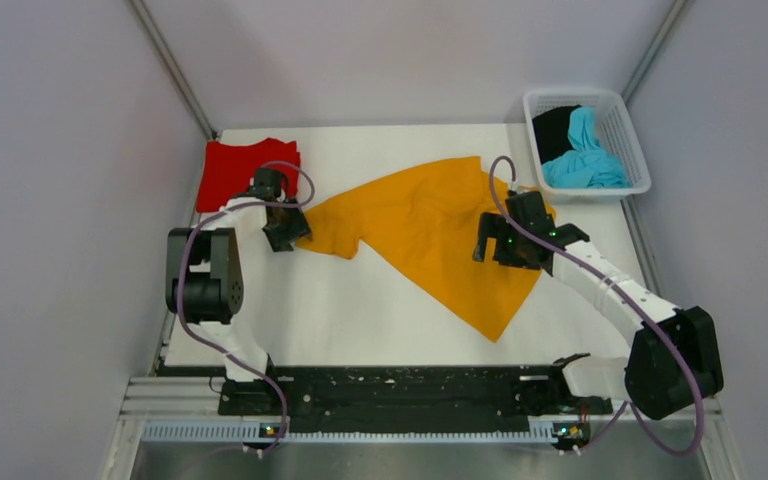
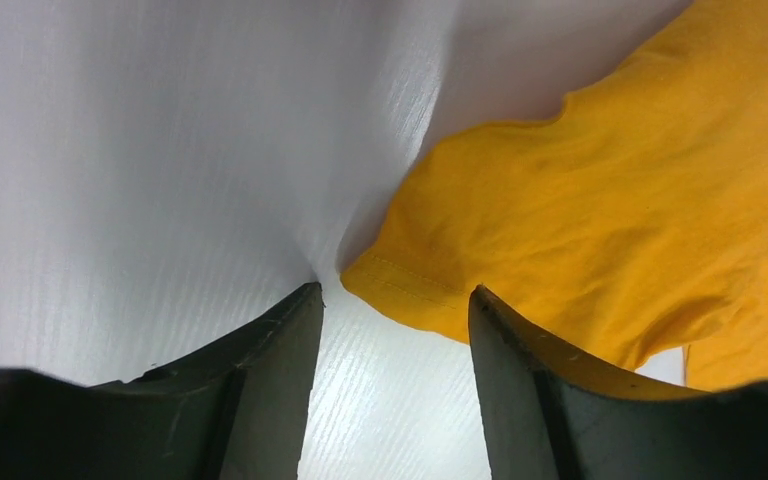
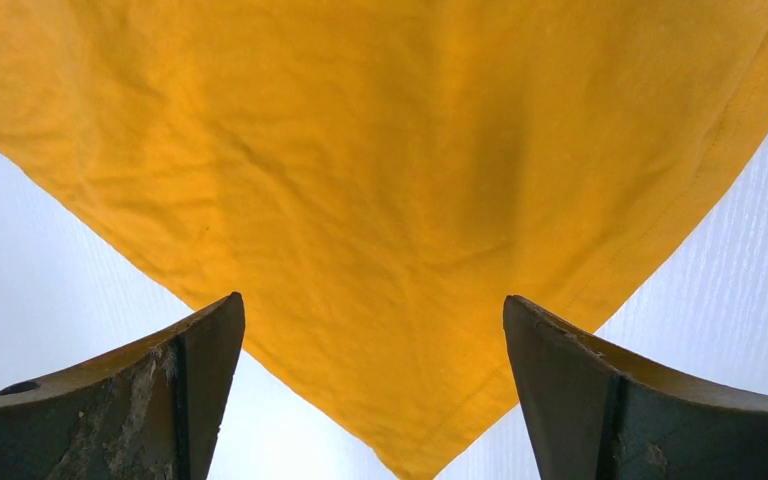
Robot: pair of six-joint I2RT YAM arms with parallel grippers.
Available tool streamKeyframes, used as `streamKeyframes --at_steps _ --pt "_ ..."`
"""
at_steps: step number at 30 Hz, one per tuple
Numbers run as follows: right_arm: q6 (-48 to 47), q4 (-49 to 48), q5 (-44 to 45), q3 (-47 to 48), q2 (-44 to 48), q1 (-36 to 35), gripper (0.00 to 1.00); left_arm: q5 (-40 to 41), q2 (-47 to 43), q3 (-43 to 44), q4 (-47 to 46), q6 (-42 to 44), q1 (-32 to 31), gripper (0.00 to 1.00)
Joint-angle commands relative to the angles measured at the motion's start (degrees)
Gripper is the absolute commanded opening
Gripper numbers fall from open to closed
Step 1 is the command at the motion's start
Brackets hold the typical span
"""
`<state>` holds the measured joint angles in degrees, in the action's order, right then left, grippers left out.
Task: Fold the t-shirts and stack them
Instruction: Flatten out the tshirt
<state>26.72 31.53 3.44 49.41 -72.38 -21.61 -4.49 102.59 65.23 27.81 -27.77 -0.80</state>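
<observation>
orange tee [image 1: 430, 235] spread crooked mid-worktop [image 1: 360, 310] | red tee [image 1: 235, 170] folded at far left, cyan tee [image 1: 585, 160] and black tee [image 1: 555, 125] in basket [image 1: 628, 130], seen only from above | left wrist view: left jaws apart, empty, sleeve hem [image 2: 400, 280] just past tips | right wrist view: right jaws wide apart, empty, over orange corner

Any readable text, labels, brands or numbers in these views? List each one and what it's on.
No readable text in any of the three views.
orange-yellow t-shirt: plain, no print or tag showing.
red t-shirt: plain, no print.
cyan-blue t-shirt and black t-shirt: bunched up, no print visible.
white basket: no label visible.
</observation>
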Motion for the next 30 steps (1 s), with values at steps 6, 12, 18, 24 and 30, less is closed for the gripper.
streamKeyframes --at_steps 6,12,18,24,30 --pt "1.4 -0.2 1.5 -0.9 2.9 -0.5 0.99 -0.3 3.3 1.7 1.5 -0.1 0.1 0.49" --pt "1.6 -0.1 2.1 -1.1 3.1 -0.6 0.99 0.2 4.7 3.0 2.5 0.0 0.0 0.43" --pt "1.5 -0.1 2.8 -1.4 3.2 -0.5 0.99 3.9 6.0 5.5 5.9 0.9 -1.3 0.39" --pt "1.6 -0.1 3.3 -1.8 3.6 -0.6 0.99 6.1 7.9 6.5 7.5 1.2 -2.6 0.28" --pt "-0.1 0.4 2.4 -2.4 4.6 -0.8 0.99 6.7 8.0 6.8 7.5 1.5 -2.8 0.05"
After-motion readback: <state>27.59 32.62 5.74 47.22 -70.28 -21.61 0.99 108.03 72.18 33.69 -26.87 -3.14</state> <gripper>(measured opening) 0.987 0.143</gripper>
